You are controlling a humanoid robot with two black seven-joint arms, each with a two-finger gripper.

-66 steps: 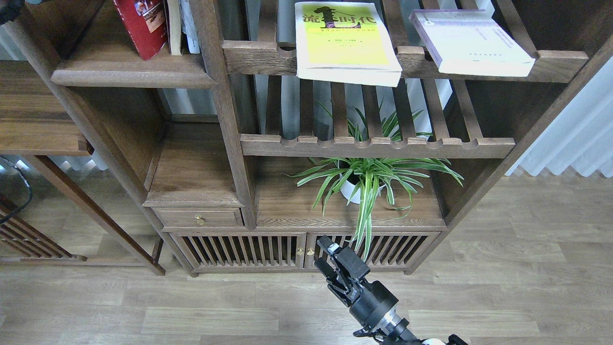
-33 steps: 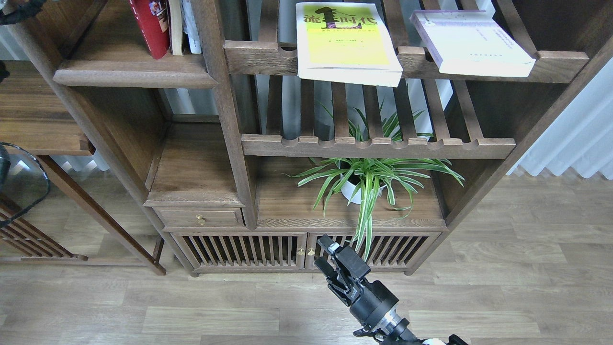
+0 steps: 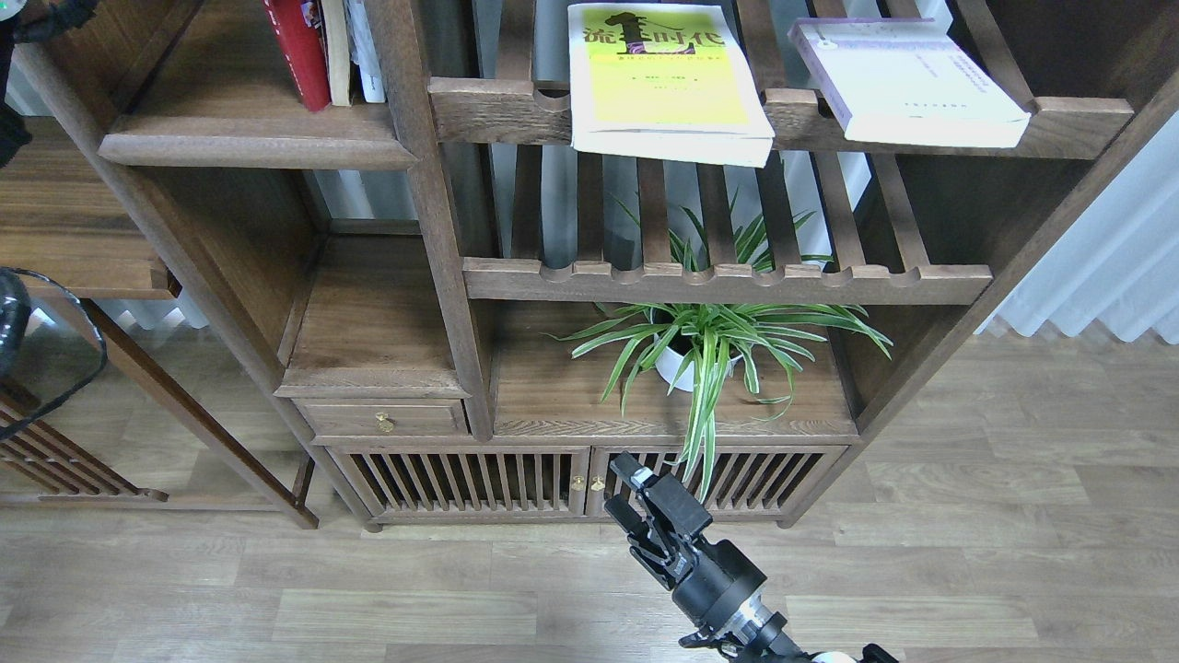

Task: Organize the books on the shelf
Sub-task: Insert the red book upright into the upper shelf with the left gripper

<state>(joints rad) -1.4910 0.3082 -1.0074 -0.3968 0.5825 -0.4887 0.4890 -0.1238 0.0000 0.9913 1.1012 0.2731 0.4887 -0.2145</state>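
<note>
Right gripper (image 3: 634,502) at 6 o'clock, low before the cabinet, jaws parted, holding nothing. Spider plant (image 3: 700,350) mid-frame, clear of it. Yellow-green book (image 3: 665,78) at 12 and white-lavender book (image 3: 907,81) at 1 lie flat on the slatted rack. Red book (image 3: 299,46) stands upright on the solid shelf (image 3: 249,138) at 11. Left gripper (image 3: 37,17) barely in view; jaws cannot be told. Likely next: lift yellow-green book by its overhanging front edge, stand it beside the red.

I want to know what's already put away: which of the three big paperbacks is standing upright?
The dark red book, standing on the solid shelf at upper left. The yellow-green book and white-lavender book lie flat on the slatted rack.
</note>
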